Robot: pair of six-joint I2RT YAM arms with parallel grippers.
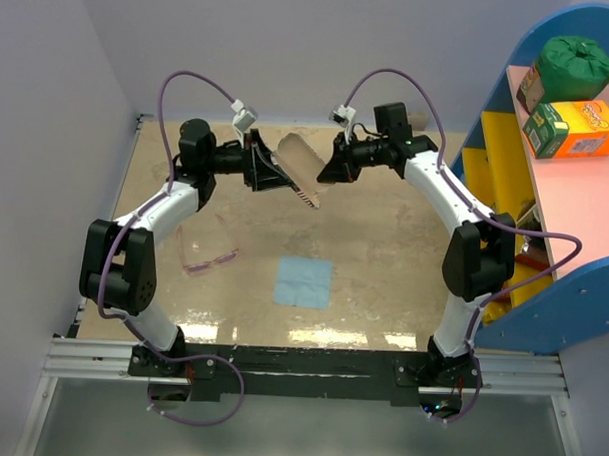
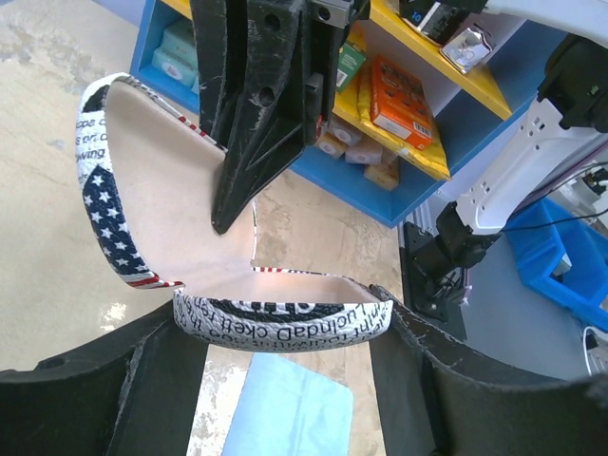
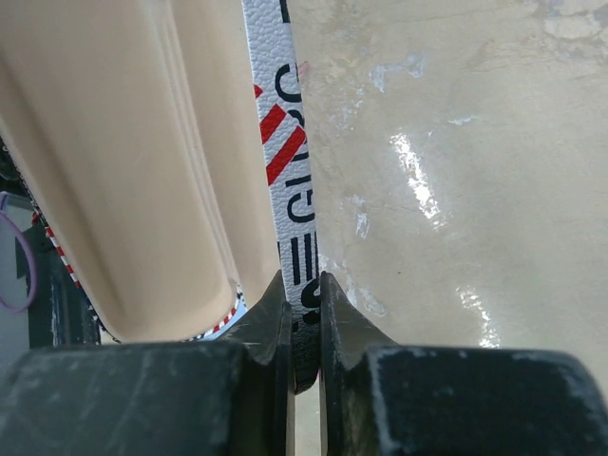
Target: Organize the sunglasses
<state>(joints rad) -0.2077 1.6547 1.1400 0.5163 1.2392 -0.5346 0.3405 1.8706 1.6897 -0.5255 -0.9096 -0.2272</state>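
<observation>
Sunglasses: thin translucent pink-purple plastic sunglasses (image 1: 208,258) with pale clear lenses. They lie flat on the counter (image 1: 384,251), left of the cloth and apart from it, away from both tools.
Left tool: matte black angular left tool (image 1: 276,175), raised above the counter beyond the cloth. Its fingers stand wide apart and press on both sides of the lower shell of the case.
Case: oblong, round-ended flag-print case (image 1: 299,160), stiff-shelled and hinged open in the air beyond the cloth. The outside is white with black lettering, red stripes and a navy patch of white stars. The lining is smooth tan.
Cloth: light blue square cloth (image 1: 304,282), soft and thin, spread flat near the middle of the counter.
Right tool: black right tool (image 3: 303,304), its fingers drawn together and pinching the thin printed rim of the case's raised lid.
Counter: beige, mottled and glossy, with bright glare patches.
Shelf: blue-sided shelf unit (image 1: 542,306) with yellow boards and a pink top, right of the cloth. It holds an orange carton (image 1: 578,128) and a crumpled green bag (image 1: 576,59).
</observation>
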